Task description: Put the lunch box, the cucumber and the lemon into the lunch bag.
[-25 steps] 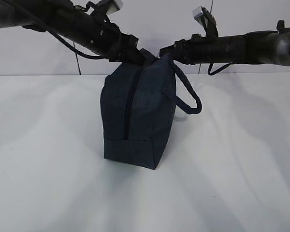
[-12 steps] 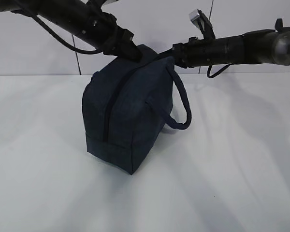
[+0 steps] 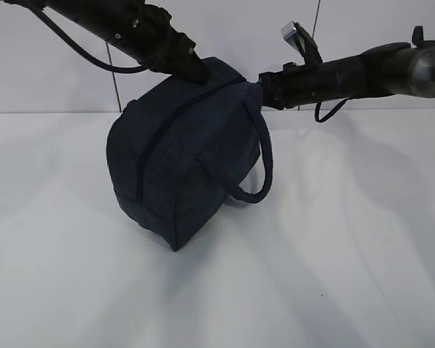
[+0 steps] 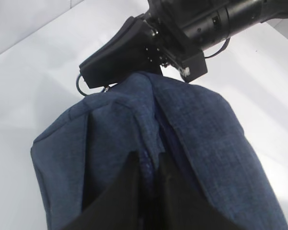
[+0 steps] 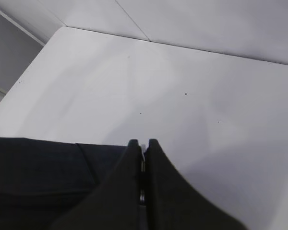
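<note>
Two black robot arms hold a dark navy, boxy fabric lunch bag [image 3: 177,163] by its top edge above a white table [image 3: 333,254], its lower corner low over the surface or just touching it; which, the exterior view does not settle. The left gripper [image 4: 146,165] is clenched on a fold of cloth alongside the closed zipper seam, the fabric bunched between its jaws, while the right gripper [image 5: 143,151] is pressed all but shut on something thin and pale at the bag's opposite top end, possibly the zipper pull, though that cannot be confirmed. The bag hangs tilted below both sets of jaws, one looped handle [image 3: 257,163] drooping from the side nearer the right gripper. The cloth appears soft and pliant, sagging and creasing under its own weight, so it would likely fold rather than stand firm; the seam ridge and the handle look the surest places to grip. The lunch box, cucumber and lemon are not visible in any view
</note>
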You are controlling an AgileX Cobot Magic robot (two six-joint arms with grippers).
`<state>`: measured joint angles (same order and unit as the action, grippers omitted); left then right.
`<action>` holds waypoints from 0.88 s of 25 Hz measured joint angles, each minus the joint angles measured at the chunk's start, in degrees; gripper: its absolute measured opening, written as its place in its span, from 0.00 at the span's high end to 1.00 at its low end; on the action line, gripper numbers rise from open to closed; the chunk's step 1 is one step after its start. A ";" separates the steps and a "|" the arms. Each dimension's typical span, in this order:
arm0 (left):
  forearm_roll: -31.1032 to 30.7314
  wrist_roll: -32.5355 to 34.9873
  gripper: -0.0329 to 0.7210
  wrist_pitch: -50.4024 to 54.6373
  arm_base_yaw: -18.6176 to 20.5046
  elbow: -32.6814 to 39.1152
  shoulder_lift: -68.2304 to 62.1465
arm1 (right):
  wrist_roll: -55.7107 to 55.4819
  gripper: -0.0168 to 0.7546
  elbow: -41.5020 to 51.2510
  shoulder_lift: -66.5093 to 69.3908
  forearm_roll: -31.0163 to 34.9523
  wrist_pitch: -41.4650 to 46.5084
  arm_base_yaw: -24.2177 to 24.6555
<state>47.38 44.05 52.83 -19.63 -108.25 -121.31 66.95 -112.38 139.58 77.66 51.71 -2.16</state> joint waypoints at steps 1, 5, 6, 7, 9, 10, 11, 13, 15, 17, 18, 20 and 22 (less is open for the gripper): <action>-0.42 0.00 0.92 0.00 0.00 0.00 0.35 | -0.42 0.97 0.00 0.00 -0.39 0.00 0.00; -1.16 0.11 0.92 0.23 0.00 0.04 0.82 | -2.39 0.97 -0.10 0.00 -2.04 0.45 -0.10; -1.27 0.11 0.92 0.23 0.00 0.04 0.82 | -2.70 0.97 -0.10 0.00 -2.43 0.45 -0.10; -1.29 0.11 0.92 0.23 0.00 0.04 0.82 | -2.94 0.97 -0.10 0.00 -2.66 0.54 -0.10; -1.40 0.11 0.92 0.33 0.00 0.04 0.82 | -3.15 0.97 -0.10 0.00 -3.02 0.69 -0.10; -1.41 0.11 0.92 0.33 0.00 0.04 0.82 | -3.20 0.97 -0.10 0.00 -3.02 0.68 -0.10; -1.41 0.11 0.92 0.33 0.00 0.04 0.82 | -3.20 0.97 -0.10 0.00 -3.04 0.68 -0.10; -1.50 0.11 0.92 0.44 0.00 0.04 0.82 | -3.29 0.97 -0.10 0.00 -3.04 0.82 -0.10; -1.50 0.11 0.92 0.67 0.00 0.04 0.82 | -3.29 0.93 -0.10 0.00 -2.79 0.94 -0.10; -1.50 0.11 0.92 1.20 0.00 0.04 0.93 | -3.29 0.81 -0.10 0.00 -2.31 0.70 0.13; -1.50 0.11 0.92 1.34 0.00 0.04 1.04 | -3.29 0.72 -0.10 0.00 -1.80 0.54 0.39; -1.40 0.11 0.92 1.34 0.00 0.04 1.12 | -3.29 0.54 -0.10 0.00 -0.43 0.45 1.17; -1.40 0.11 0.92 1.44 0.00 0.04 1.12 | -3.33 0.36 -0.10 0.00 1.41 0.67 1.89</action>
<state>45.98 44.15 54.27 -19.63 -108.22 -120.19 63.61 -112.48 139.58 79.07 52.39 -0.27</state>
